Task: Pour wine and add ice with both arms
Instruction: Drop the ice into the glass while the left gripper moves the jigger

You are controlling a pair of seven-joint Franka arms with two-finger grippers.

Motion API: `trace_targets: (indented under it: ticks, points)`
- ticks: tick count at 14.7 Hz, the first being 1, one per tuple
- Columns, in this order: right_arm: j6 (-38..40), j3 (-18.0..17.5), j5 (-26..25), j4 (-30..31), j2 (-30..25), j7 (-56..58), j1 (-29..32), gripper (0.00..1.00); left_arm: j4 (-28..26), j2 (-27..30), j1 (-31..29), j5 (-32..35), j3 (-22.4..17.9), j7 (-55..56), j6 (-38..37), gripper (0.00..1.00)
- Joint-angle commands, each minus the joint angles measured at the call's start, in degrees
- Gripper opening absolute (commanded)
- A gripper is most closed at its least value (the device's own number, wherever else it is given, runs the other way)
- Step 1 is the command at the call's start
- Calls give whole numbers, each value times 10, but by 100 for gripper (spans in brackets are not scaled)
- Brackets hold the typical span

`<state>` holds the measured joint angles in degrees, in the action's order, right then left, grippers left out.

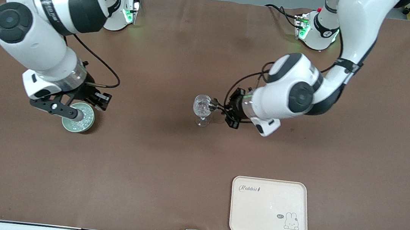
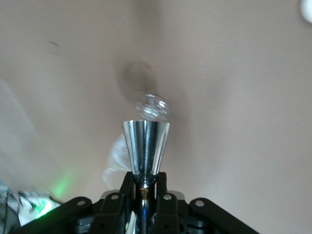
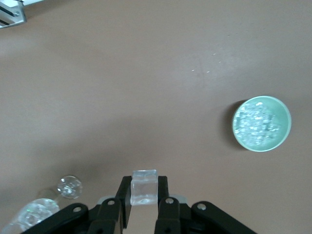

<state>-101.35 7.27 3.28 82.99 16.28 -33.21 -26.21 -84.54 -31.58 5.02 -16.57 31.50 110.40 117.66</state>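
A stemmed glass (image 1: 202,109) stands mid-table with glittering clear lumps in its bowl. My left gripper (image 1: 221,108) is beside it, shut on a shiny metal cone cup (image 2: 146,146) whose mouth points at the glass bowl (image 2: 152,107). A pale green bowl (image 1: 79,119) full of ice (image 3: 258,124) sits toward the right arm's end. My right gripper (image 1: 77,114) hangs in the air over that bowl in the front view and is shut on a clear cube (image 3: 144,187). The glass also shows in the right wrist view (image 3: 31,213).
A cream tray (image 1: 269,213) with a rabbit print lies near the front edge, toward the left arm's end. Both arm bases stand along the back edge. The brown table (image 1: 153,170) is otherwise bare.
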Motion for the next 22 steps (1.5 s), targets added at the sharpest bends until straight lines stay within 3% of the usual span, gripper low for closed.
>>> trace_targets:
  ticks: [1,6,11,19,22]
  points:
    - [-21,5,4,-13,28,-89,-51,10,10,-9,-53,-77,3,-83,33,0]
    - [-83,4,7,-13,68,-196,-128,6,62,-87,-137,-235,3,-206,62,0]
    - [-141,5,21,-13,112,-253,-199,6,107,-174,-207,-290,1,-293,64,0]
    - [-153,5,15,-11,130,-267,-246,8,124,-251,-250,-306,-14,-434,74,1]
    - [-154,5,14,-9,133,-266,-246,12,123,-286,-271,-383,-14,-523,70,1]
